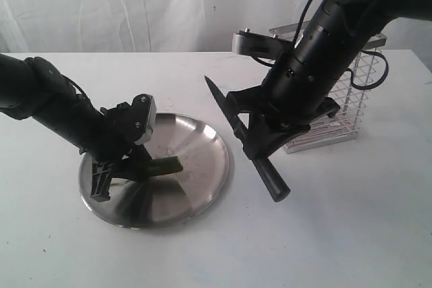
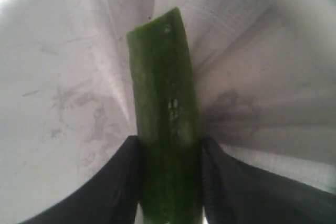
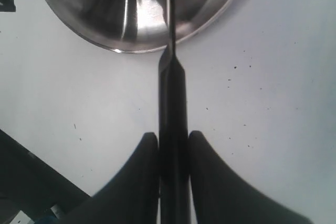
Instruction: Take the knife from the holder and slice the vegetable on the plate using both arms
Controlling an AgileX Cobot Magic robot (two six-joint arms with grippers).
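While the white table [image 1: 351, 234] spreads wide under everything, the big right arm [image 1: 317, 52] swoops down from the top right corner, slanting low toward the middle with its wrist tipped at the plate. Over on the other side, the left arm [image 1: 47, 102] stretches in from the left edge, sloping down to the plate's near-left rim. Behind the right arm stands the holder [image 1: 358, 109], the upright chrome wire basket, well back from the action. In the centre sits the plate [image 1: 202, 166], round and shiny steel. Now the right gripper [image 1: 255, 146], and look at that: its jaws are pinched tight on the handle of the knife [image 1: 223, 107], all black, held at a slant just beside the plate's right rim, tip up and away, butt end down but well above the table. From the right wrist camera the blade runs straight out between the fingers [image 3: 149, 171] toward the plate's edge. The left gripper [image 1: 121, 173] is down on the plate, both jaws pressed against the sides of the vegetable [image 2: 163, 87], a green piece lying flat on the steel, its free end pointing toward the plate's centre.
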